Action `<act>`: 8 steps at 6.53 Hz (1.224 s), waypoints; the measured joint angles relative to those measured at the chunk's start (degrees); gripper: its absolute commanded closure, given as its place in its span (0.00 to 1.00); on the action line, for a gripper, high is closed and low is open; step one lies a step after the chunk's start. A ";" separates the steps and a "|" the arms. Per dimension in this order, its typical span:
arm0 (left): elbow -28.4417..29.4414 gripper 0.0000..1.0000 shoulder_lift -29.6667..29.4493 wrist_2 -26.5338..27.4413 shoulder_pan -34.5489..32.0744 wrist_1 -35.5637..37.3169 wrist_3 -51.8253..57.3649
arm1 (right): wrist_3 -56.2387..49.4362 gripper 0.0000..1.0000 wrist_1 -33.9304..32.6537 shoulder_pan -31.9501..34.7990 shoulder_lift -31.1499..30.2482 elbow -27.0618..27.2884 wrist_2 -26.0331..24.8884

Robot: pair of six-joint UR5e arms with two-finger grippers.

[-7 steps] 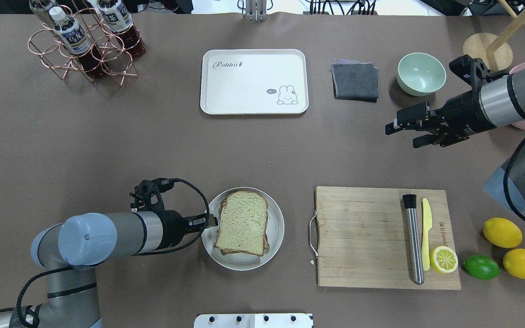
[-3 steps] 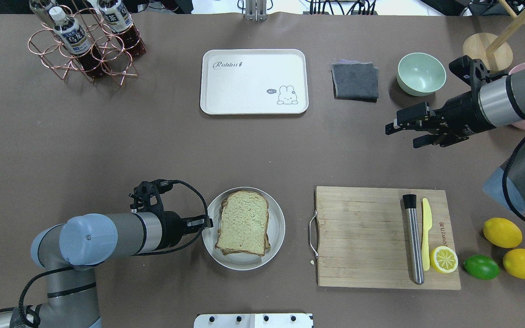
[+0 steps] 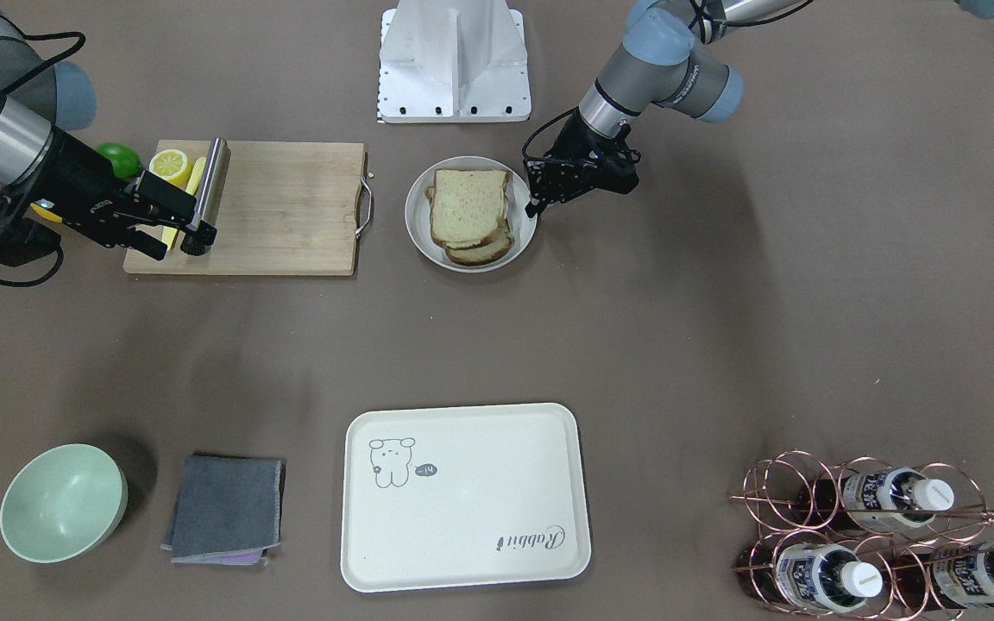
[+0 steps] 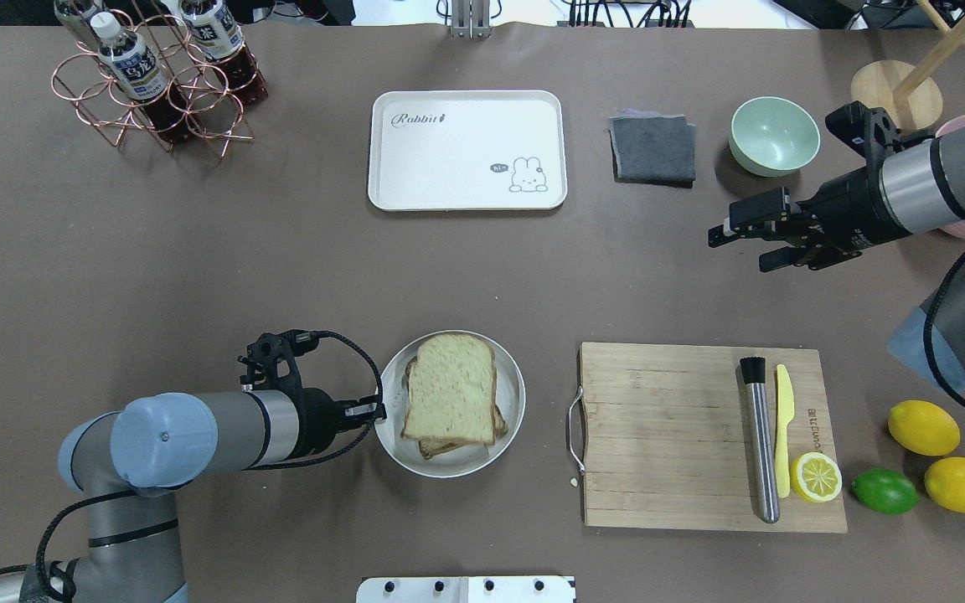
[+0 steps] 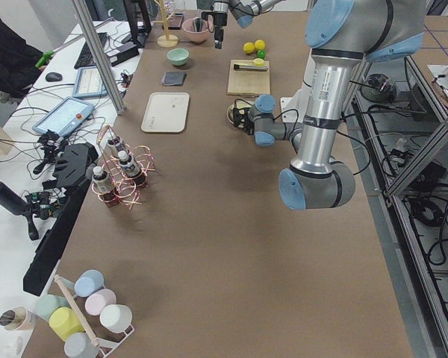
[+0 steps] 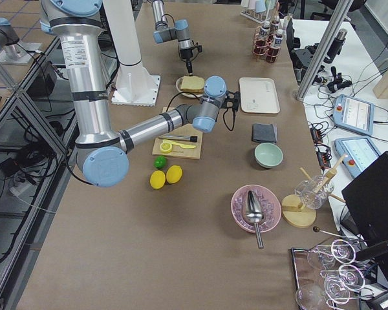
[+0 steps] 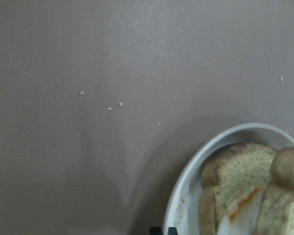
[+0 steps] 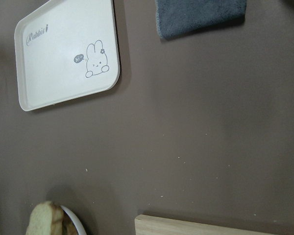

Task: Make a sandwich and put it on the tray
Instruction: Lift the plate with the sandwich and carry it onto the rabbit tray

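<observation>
The sandwich (image 4: 449, 389) lies on a round white dish (image 4: 509, 423) at the near middle of the table, its two slices skewed. A white-and-orange egg edge (image 7: 242, 208) shows between them in the left wrist view. My left gripper (image 4: 375, 412) is at the dish's left rim and looks shut on it; it also shows in the front-facing view (image 3: 535, 198). The cream tray (image 4: 466, 149) lies bare at the far middle, well apart from the dish. My right gripper (image 4: 742, 243) is open and empty, above the table right of the tray.
A wooden cutting board (image 4: 658, 435) right of the dish holds a steel muddler (image 4: 761, 440), a yellow knife (image 4: 782, 419) and a lemon half (image 4: 815, 476). A grey cloth (image 4: 652, 149) and a green bowl (image 4: 774, 134) lie right of the tray. A bottle rack (image 4: 156, 75) stands far left.
The dish with the sandwich has shifted away from the robot and the top slice has slid askew. My left gripper closed further. The right arm has not moved.
</observation>
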 measured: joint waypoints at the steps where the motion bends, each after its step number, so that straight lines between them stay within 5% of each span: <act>1: -0.24 1.00 -0.13 -0.21 -0.18 0.09 -0.04 | 0.02 0.01 0.00 0.02 -0.04 0.00 0.08; 6: -0.78 1.00 -3.90 -3.08 -6.43 5.21 0.09 | 0.08 0.01 0.35 0.03 -0.35 0.21 0.46; 8: 0.58 1.00 -8.06 -0.04 -9.12 8.83 0.17 | 0.25 0.01 0.35 0.03 -0.41 0.32 0.33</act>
